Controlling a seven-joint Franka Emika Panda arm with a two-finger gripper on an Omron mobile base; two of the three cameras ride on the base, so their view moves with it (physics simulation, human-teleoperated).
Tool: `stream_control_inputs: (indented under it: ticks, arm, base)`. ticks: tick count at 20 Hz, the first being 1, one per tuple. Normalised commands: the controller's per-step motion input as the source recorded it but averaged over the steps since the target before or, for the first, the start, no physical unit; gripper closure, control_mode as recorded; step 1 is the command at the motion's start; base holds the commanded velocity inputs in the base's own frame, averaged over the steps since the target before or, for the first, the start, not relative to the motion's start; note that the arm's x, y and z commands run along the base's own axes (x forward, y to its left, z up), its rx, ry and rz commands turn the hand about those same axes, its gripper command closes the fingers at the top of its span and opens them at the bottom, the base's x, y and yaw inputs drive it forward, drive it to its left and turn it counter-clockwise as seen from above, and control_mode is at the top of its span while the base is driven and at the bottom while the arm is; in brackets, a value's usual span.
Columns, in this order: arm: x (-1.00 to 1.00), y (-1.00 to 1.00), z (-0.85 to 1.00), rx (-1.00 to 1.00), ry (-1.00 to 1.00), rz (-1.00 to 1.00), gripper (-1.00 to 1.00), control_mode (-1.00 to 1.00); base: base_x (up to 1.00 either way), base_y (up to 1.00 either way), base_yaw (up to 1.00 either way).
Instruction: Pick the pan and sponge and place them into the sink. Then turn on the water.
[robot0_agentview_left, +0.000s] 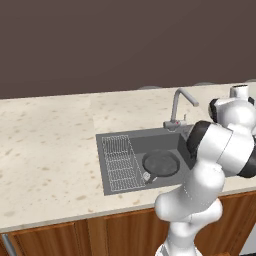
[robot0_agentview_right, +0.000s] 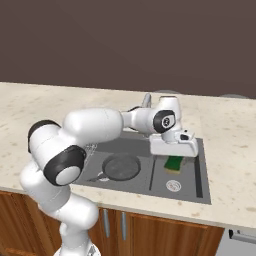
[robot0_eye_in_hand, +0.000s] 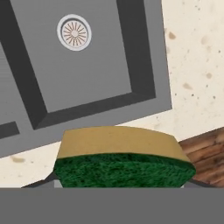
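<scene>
sponge (robot0_eye_in_hand: 124, 161) fills the bottom centre of my hand view, green face toward the lens, yellow edge above it. my gripper (robot0_agentview_right: 174, 156) is pinching it across its width, jaws standing wide only because the block is wide; fingertips themselves are hidden behind it. held over the sink (robot0_agentview_right: 200, 170), right-of-centre in the right base view, so a release should drop it into the basin with the round drain (robot0_eye_in_hand: 74, 32), upper left of hand view. pan (robot0_agentview_left: 160, 163) already lies flat in the other basin, middle of left base view, beside the wire rack (robot0_agentview_left: 120, 162). faucet (robot0_agentview_left: 181, 102) stands above it; no water running that i can see.
</scene>
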Motion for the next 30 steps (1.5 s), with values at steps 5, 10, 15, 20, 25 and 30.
stream_control_inputs:
  ticks: [5,10,15,20,25,30]
  arm:
    - [0.0,0.48,0.2,0.0,-0.06,-0.05,1.0,-1.0]
    - [0.0,0.5,0.26,0.0,-0.07,-0.04,1.0,-1.0]
    - [0.0,0.54,0.26,0.0,-0.06,-0.03,1.0,-1.0]
    - [0.02,0.57,0.21,-0.03,-0.09,-0.03,1.0,-1.0]
    - [0.03,0.58,0.16,-0.02,-0.08,-0.03,1.0,-1.0]
    - [0.07,0.59,0.06,0.0,-0.05,-0.02,1.0,-1.0]
  base:
    - [0.0,0.0,0.0]
    - [0.0,0.0,0.0]
    - [0.0,0.0,0.0]
    - [0.0,0.0,0.0]
    - [0.0,0.0,0.0]
    - [0.0,0.0,0.0]
